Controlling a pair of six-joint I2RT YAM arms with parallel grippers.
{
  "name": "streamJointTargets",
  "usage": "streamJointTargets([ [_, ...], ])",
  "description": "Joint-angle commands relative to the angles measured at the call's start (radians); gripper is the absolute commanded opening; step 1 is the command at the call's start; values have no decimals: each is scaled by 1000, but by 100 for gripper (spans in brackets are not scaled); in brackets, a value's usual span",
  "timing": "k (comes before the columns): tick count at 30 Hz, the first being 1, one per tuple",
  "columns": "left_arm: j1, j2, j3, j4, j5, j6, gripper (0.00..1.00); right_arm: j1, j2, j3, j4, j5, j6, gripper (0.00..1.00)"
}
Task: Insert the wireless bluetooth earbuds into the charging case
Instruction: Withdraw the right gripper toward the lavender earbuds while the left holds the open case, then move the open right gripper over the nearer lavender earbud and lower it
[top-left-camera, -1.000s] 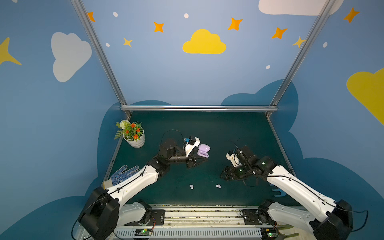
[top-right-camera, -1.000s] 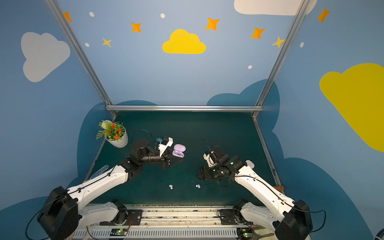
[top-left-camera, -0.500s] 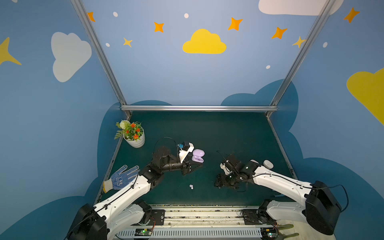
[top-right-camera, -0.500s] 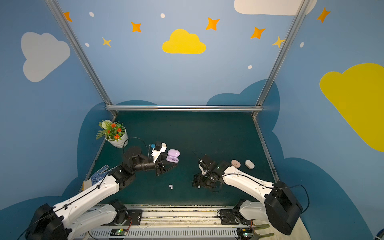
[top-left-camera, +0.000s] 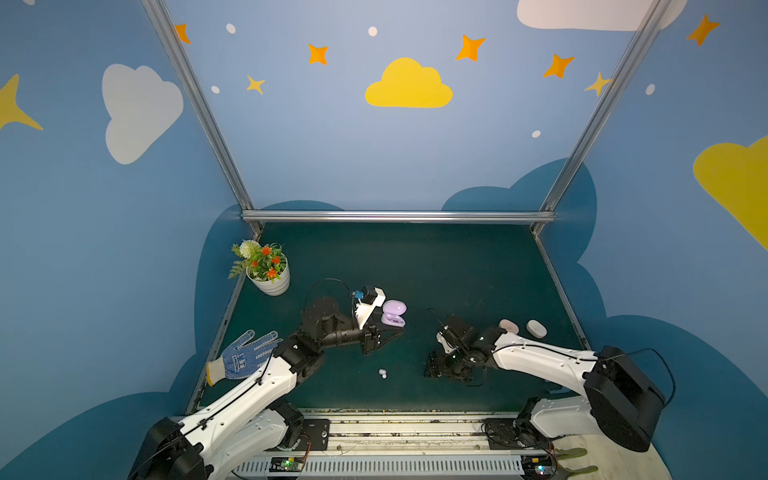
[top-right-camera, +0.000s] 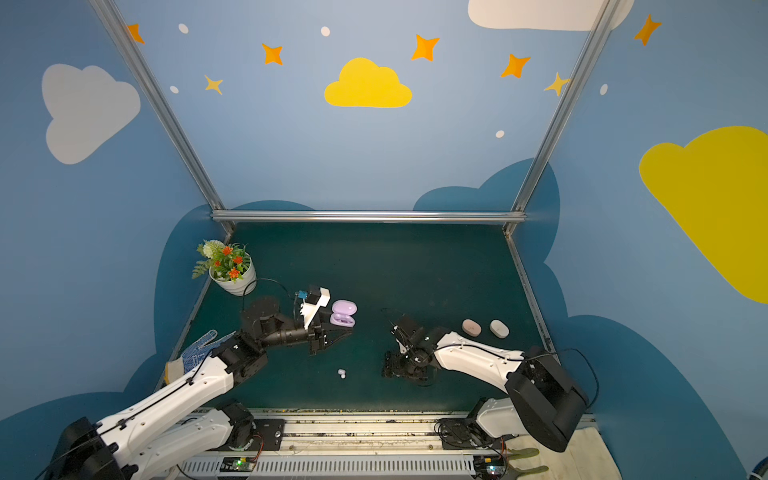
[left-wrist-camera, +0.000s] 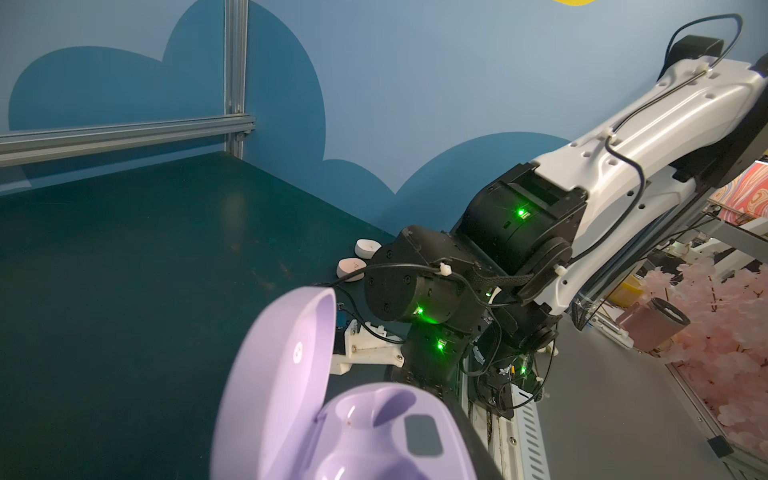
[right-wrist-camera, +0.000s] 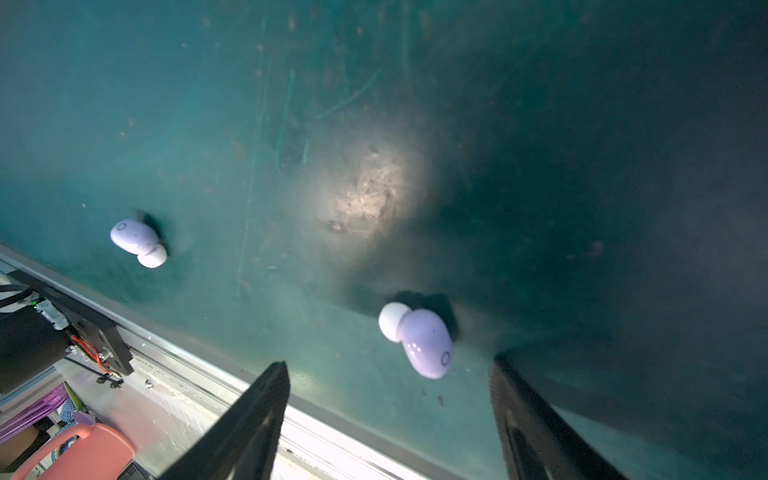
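Lavender bean-shaped plastic earbuds, white tips; hinged plastic charging case lavender too. Matte counter dark green. Knit glove blue, white-dotted.

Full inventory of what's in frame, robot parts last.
charging case: 1, lavender, lid open, in left gripper
earbuds: 2, lavender with white tips, front of mat; one by right gripper
closed cases: 2, pink and white, mat's right side
flower pot: 1, white, mat's left edge
glove: 1, blue-white, mat's left front edge
mat: 1, dark green, tabletop
left gripper: 1, black, shut on charging case
right gripper: 1, black, open, low over an earbud
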Motion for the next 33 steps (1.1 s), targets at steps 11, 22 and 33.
streamJointTargets([
  [11,-5,-28,-8,1,-20,2,25,13,68,72,10,-22,-30,79],
  [22,-6,-26,-9,3,-29,1,24,25,92,124,5,-43,-66,79],
  [33,-6,-33,-11,-3,-35,-1,24,43,135,170,-31,-37,-71,79],
])
